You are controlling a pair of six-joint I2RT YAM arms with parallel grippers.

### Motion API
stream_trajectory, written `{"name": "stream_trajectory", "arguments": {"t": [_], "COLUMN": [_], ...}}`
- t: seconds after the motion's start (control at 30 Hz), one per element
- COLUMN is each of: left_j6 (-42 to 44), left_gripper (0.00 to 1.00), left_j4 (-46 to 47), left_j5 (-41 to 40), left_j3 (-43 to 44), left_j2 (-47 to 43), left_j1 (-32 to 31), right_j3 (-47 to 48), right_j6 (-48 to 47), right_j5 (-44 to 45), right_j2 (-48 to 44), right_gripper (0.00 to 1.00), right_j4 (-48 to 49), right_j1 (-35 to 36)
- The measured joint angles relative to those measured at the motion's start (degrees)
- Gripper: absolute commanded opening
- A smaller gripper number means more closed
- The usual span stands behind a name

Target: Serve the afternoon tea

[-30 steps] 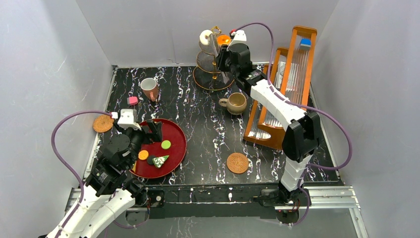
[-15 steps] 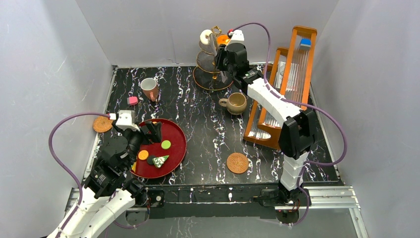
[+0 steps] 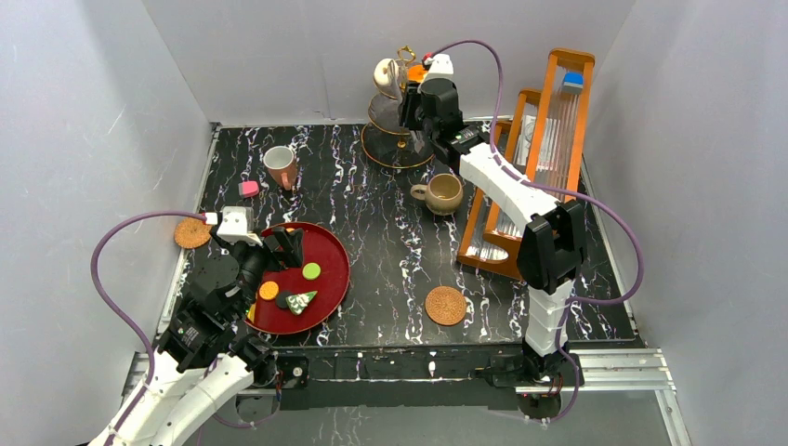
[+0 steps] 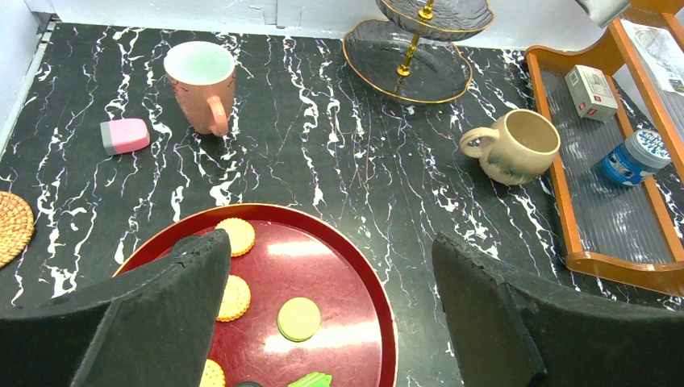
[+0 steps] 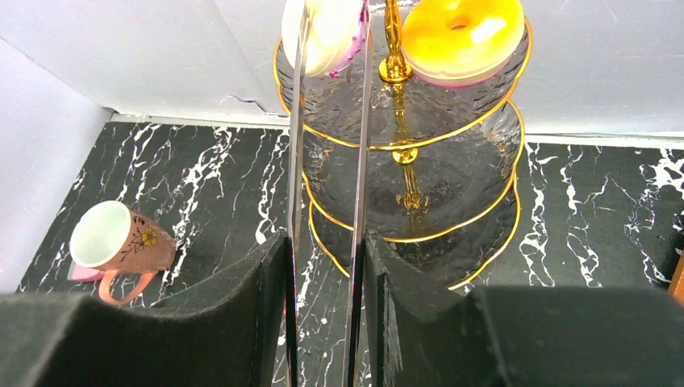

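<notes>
Nearest the arm bases, the left gripper (image 4: 327,246) hovers over the round red tray (image 3: 332,249), its jaws spread wide with nothing between them. On the tray lie tan cookies (image 4: 235,236), a green round cookie (image 4: 298,318) and a green cake slice (image 3: 299,301). One woven coaster (image 3: 445,305) sits on the black marbled worktop (image 3: 390,242) near the front right, and a second coaster (image 3: 192,231) lies left of the tray. Farther back are a pink block (image 4: 125,135), a pink mug (image 4: 202,85) with a white inside, and a beige mug (image 4: 516,145); both mugs are upright and well apart. At the far edge, the right gripper (image 5: 325,250) has its jaws clamped narrow on tongs (image 5: 295,161). The tong tips flank a white donut (image 5: 323,32) at the top tier of the gold stand (image 5: 484,121), beside a yellow donut (image 5: 461,28). Whether the white donut rests on the tier I cannot tell.
</notes>
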Motion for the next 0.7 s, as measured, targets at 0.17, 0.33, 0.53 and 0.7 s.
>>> {"name": "stream_trajectory", "arguments": {"t": [0.17, 0.33, 0.53, 0.7], "left_j6": [0.0, 0.0, 0.0, 0.0], "left_gripper": [0.92, 0.92, 0.92, 0.92], "left_j4": [0.0, 0.0, 0.0, 0.0], "left_j5": [0.0, 0.0, -0.02, -0.02], "left_j3": [0.0, 0.0, 0.0, 0.0], "left_j2": [0.0, 0.0, 0.02, 0.22], "left_j1": [0.0, 0.0, 0.0, 0.0], "right_j3": [0.61, 0.9, 0.9, 0.9], "right_j6": [-0.17, -1.27, -2.89, -4.11], "right_j5": [-0.15, -0.04, 0.2, 0.28], "right_j2": [0.0, -0.04, -1.07, -3.58], "right_gripper": [0.48, 0.49, 0.49, 0.48], "right_j4": [-0.02, -0.55, -1.99, -3.26], "right_j1": [0.15, 0.5, 0.9, 1.11]}}
